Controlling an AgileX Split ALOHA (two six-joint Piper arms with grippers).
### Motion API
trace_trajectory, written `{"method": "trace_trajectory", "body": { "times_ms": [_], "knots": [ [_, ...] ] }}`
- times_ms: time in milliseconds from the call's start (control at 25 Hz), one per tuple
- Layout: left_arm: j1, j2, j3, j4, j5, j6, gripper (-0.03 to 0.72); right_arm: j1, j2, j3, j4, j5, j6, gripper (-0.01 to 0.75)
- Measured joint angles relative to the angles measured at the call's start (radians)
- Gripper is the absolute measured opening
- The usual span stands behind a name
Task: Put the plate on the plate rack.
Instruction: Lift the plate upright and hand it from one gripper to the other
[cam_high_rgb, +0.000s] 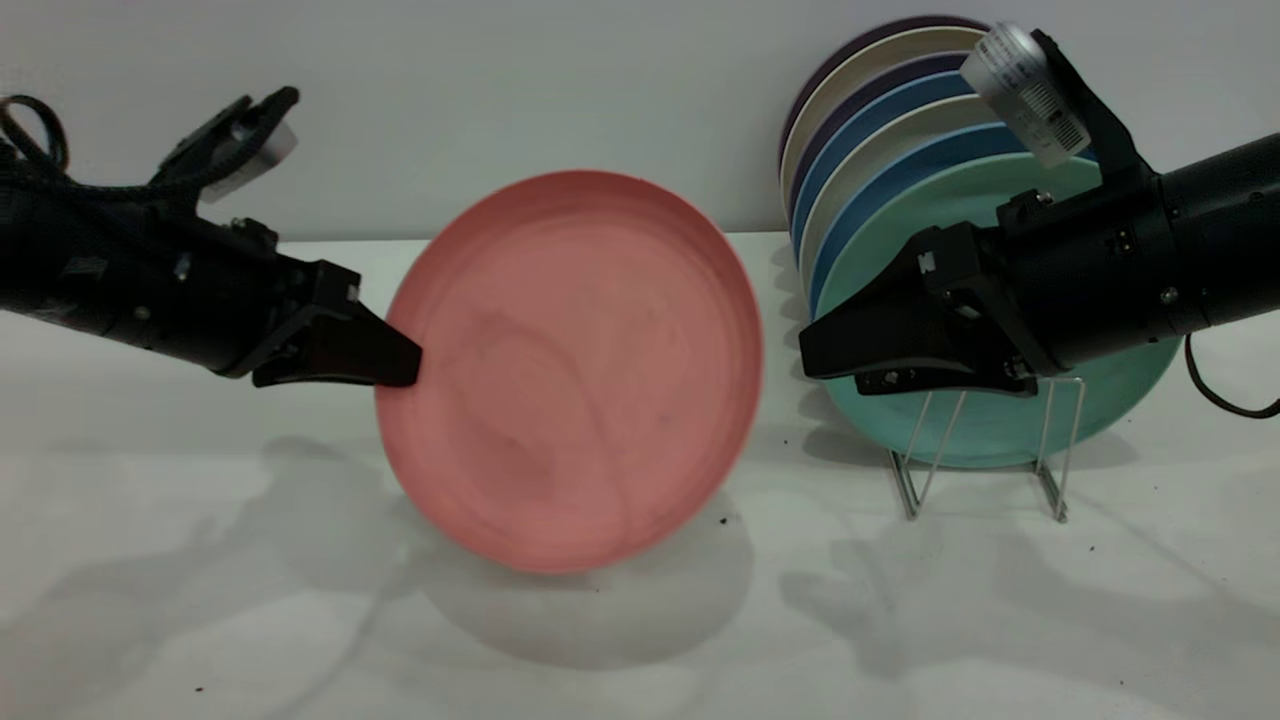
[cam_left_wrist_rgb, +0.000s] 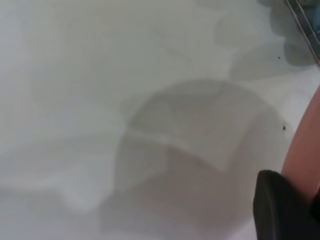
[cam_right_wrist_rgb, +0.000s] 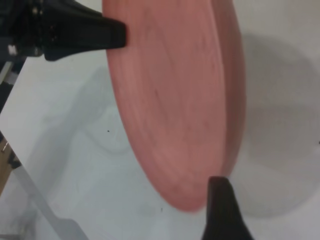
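While the left hand (cam_high_rgb: 405, 362) pinches its rim, the plate (cam_high_rgb: 570, 370) hangs nearly upright above the bench (cam_high_rgb: 200, 560).
Just beside the plate's far edge, the right hand (cam_high_rgb: 812, 355) has its fingers apart, holding nothing; behind it the plate rack (cam_high_rgb: 985, 450) carries a mint-green plate (cam_high_rgb: 1010, 420) and others.

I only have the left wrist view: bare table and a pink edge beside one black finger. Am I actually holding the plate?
Observer: Yes. The left hand is shut on the plate at its rim, and the plate stands nearly upright.
Operator: Where is the rack?
Observer: The plate rack stands to the plate's right in the exterior view, loaded, with a mint-green plate frontmost.
Operator: And the other arm?
Observer: The right hand hangs before the racked plates, apart from the plate.
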Motion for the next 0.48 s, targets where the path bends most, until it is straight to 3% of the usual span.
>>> {"method": "trace_trajectory", "body": {
  "times_ms": [480],
  "knots": [
    [-0.070,0.000,0.000,-0.059,-0.006,0.001,0.014,0.004,0.012,-0.010,0.001,0.018,-0.001,0.494]
  ]
}}
